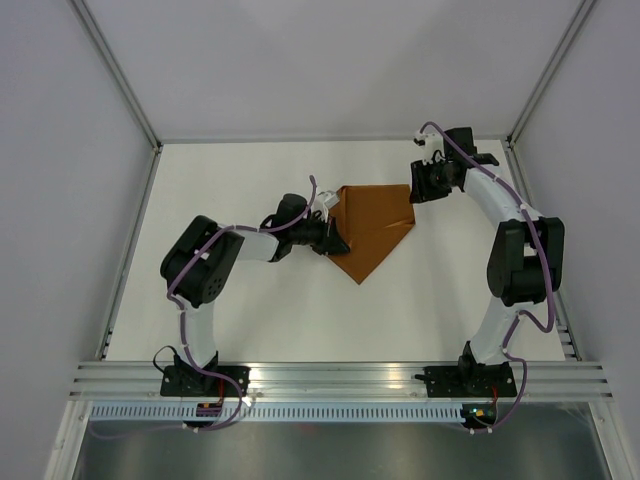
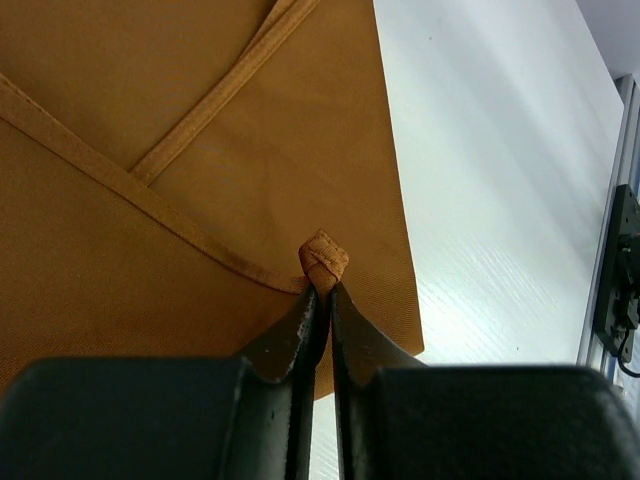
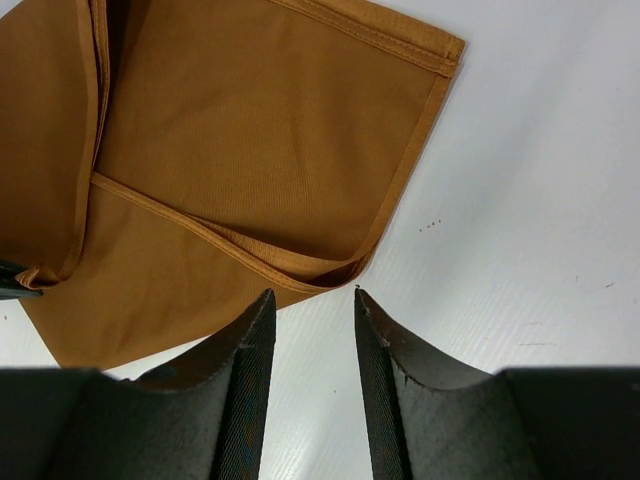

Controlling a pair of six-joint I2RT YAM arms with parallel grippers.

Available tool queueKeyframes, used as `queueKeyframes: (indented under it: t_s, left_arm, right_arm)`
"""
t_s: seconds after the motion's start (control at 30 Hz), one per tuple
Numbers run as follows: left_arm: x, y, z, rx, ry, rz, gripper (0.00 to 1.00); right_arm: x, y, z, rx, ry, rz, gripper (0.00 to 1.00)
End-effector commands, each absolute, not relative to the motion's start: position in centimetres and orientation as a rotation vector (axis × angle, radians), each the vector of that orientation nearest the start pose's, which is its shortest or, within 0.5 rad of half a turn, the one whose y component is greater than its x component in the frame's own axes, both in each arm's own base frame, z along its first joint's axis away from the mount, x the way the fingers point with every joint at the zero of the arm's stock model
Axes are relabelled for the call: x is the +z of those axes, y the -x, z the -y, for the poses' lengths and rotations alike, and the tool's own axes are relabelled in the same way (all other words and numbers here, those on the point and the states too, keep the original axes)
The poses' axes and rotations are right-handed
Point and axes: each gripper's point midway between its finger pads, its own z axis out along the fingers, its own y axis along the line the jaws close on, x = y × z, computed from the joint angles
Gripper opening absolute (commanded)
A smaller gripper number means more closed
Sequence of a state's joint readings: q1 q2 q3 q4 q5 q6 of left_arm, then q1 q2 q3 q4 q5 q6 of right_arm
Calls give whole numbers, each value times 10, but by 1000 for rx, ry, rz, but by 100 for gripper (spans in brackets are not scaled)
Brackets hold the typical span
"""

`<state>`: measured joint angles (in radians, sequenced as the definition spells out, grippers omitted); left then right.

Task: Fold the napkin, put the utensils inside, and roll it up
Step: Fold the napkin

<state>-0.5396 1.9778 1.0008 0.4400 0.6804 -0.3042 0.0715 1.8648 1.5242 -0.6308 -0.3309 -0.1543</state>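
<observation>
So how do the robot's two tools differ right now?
The left tool has its fingers nearly together, pinching a bunched corner of the napkin; the right tool has its fingers well apart and holds nothing. The left tool's tips meet cloth; the right tool's tips are over the white table beside the napkin's edge. Both are black and two-fingered.

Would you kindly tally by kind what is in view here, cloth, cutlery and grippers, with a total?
Napkin: 1
Utensils: 0 in view
Grippers: 2, the left gripper and the right gripper
Total: 3
</observation>
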Motion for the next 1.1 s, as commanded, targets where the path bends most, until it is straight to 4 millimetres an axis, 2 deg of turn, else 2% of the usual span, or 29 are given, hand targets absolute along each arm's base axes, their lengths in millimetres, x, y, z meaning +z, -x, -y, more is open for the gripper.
queueKeyframes:
  t_s: [0.0,0.07,0.23,0.37,0.73,0.9,1.07]
  left_arm:
    - [56,-329,345,-1214,-769,-2040,15]
    - [56,-327,344,-1218,-770,-2038,17]
    - [61,-326,346,-1225,-779,-2020,35]
    - [66,-325,347,-1229,-781,-2005,42]
    - [79,-325,350,-1246,-800,-1969,45]
    - [96,-330,348,-1230,-765,-1930,47]
    - [117,-346,340,-1155,-689,-1909,48]
  right_arm:
    - [129,-440,-84,351,430,-2457,43]
    - [128,-439,-86,349,442,-2460,43]
    - [127,-437,-88,346,459,-2464,43]
    - [127,-436,-90,339,470,-2463,43]
    - [122,-433,-92,335,493,-2473,43]
    - [122,-431,-98,338,518,-2469,43]
    - [120,-429,-106,342,547,-2475,43]
